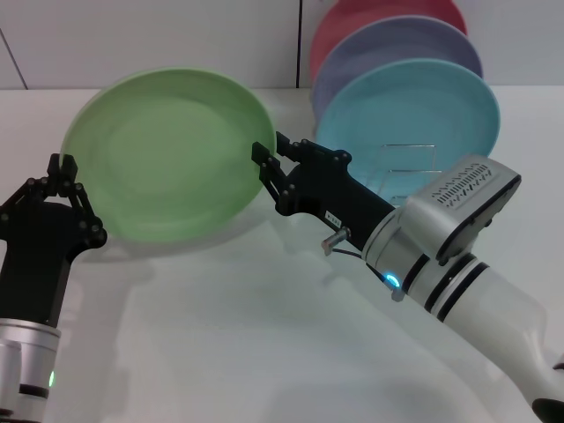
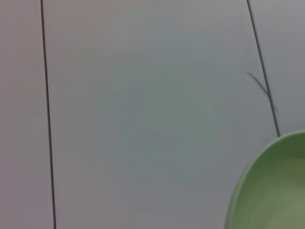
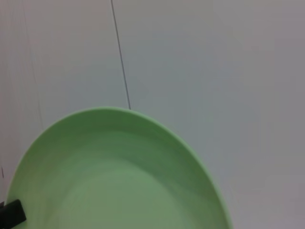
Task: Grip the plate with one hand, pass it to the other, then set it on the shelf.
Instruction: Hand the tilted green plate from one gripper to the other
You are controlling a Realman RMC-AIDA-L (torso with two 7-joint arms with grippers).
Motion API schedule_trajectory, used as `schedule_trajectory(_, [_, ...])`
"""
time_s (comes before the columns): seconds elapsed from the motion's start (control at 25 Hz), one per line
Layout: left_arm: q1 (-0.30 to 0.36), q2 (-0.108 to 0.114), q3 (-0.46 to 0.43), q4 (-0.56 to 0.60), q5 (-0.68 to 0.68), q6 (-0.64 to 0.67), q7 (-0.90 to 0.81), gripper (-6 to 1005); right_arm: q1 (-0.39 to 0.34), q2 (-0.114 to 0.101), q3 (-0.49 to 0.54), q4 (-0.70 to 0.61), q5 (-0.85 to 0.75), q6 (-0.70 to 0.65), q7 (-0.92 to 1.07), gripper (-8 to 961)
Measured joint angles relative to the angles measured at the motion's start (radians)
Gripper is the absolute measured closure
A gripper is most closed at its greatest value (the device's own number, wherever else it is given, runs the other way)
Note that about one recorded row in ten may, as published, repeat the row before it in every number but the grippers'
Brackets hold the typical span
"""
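Observation:
The light green plate [image 1: 167, 154] hangs tilted above the table, between both arms. My right gripper [image 1: 273, 163] is closing on its right rim; the plate [image 3: 119, 181] fills the lower part of the right wrist view, where a black fingertip [image 3: 12, 213] shows in one corner. My left gripper [image 1: 64, 172] is shut on the plate's left rim, and holds it. Only the rim of the plate [image 2: 271, 191] enters the left wrist view. The wire shelf [image 1: 410, 160] stands behind the right arm.
A turquoise plate [image 1: 414, 110], a lavender plate [image 1: 397, 53] and a red plate [image 1: 379, 16] stand upright one behind the other at the shelf, back right. The white table [image 1: 247, 335] spreads below, and a pale panelled wall [image 1: 132, 40] stands behind.

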Motion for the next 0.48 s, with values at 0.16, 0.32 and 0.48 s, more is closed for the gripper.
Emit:
schedule_trajectory(0.16, [0.001,0.0,0.0,0.0,-0.002,0.0,0.0,963,-0.001,0.0,0.0,0.001,0.002,0.0,0.0,696])
schedule_trajectory(0.32, [0.001,0.0,0.0,0.0,-0.007,0.0,-0.003,963,-0.001,0.0,0.0,0.001,0.002,0.0,0.0,713])
schedule_trajectory(0.48, [0.0,0.0,0.0,0.0,-0.009,-0.002,-0.005,963,-0.003,0.0,0.0,0.001,0.003,0.0,0.0,735])
